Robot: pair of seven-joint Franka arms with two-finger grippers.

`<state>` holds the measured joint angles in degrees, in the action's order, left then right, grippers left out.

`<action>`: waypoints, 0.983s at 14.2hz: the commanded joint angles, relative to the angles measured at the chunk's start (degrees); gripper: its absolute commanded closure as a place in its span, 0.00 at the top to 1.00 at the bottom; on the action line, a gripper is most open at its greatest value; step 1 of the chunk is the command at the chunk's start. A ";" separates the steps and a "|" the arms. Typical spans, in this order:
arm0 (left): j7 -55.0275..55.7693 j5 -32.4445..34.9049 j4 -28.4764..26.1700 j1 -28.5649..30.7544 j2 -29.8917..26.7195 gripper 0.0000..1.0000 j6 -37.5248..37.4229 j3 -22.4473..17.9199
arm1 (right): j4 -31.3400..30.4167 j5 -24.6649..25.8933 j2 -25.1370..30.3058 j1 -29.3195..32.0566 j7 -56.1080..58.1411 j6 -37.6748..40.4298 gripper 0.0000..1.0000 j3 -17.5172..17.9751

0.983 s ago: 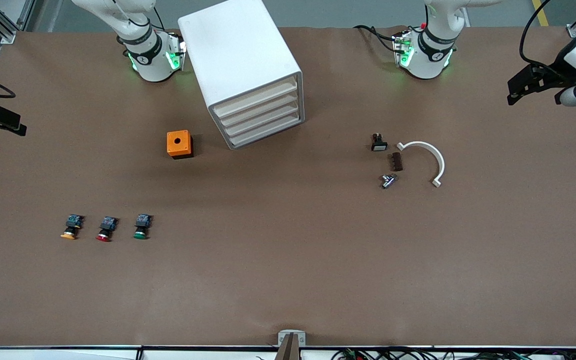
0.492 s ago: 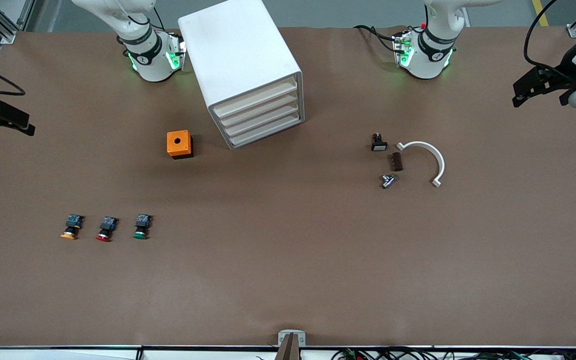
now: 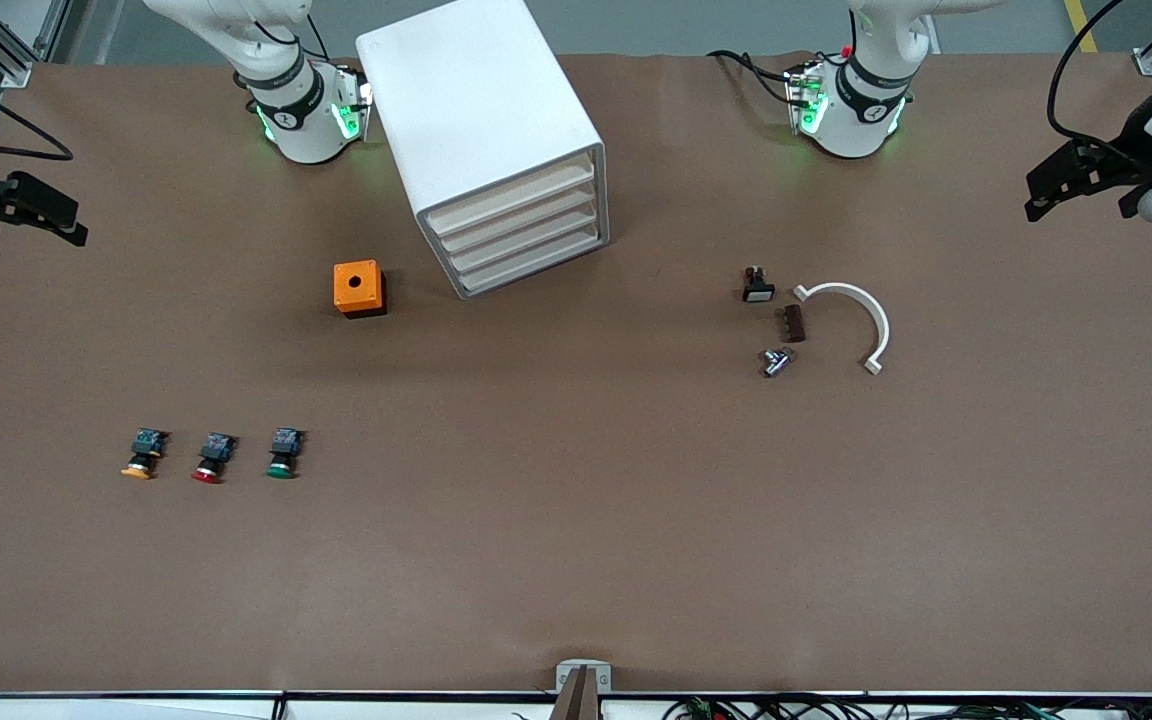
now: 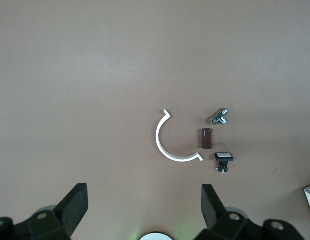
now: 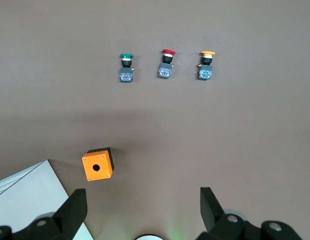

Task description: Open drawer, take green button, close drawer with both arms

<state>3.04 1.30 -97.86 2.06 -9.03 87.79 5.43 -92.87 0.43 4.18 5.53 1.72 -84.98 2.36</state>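
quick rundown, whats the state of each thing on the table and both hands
cabinet: upright, all four drawers shut
green button: lying on the table, loose
red button: lying on the table beside the green one
yellow button: lying on the table, end of the row
orange box: upright, hole in its top empty
white half ring: lying flat
left hand: open, empty, in the air
right hand: open, empty, in the air

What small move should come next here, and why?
Probably bring the left gripper in from its end of the table toward the cabinet front: all four drawers look shut and the green button lies untouched on the table. Both grippers are open and high, the right gripper over its own end.
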 commanded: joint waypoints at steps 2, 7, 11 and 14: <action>-0.05 0.55 -0.05 0.49 -0.29 1.00 0.36 0.37 | -1.17 -0.60 1.27 -0.26 -1.54 -1.24 1.00 -0.43; -0.66 0.81 0.13 0.66 -0.03 1.00 0.45 0.37 | -1.35 -1.56 1.62 -0.17 -2.95 -3.17 1.00 -0.43; -0.32 0.98 0.13 0.49 0.06 1.00 0.36 0.37 | -2.40 -1.66 2.32 -0.17 -2.77 -5.63 1.00 -0.43; -1.28 0.81 1.78 0.58 1.11 1.00 0.01 0.37 | -5.48 -1.66 4.17 -0.17 -1.63 -8.18 1.00 -0.43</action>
<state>2.71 1.30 -97.80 2.17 -8.90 87.84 5.41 -94.41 -0.41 5.09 5.53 -0.34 -91.21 2.26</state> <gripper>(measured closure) 0.000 0.000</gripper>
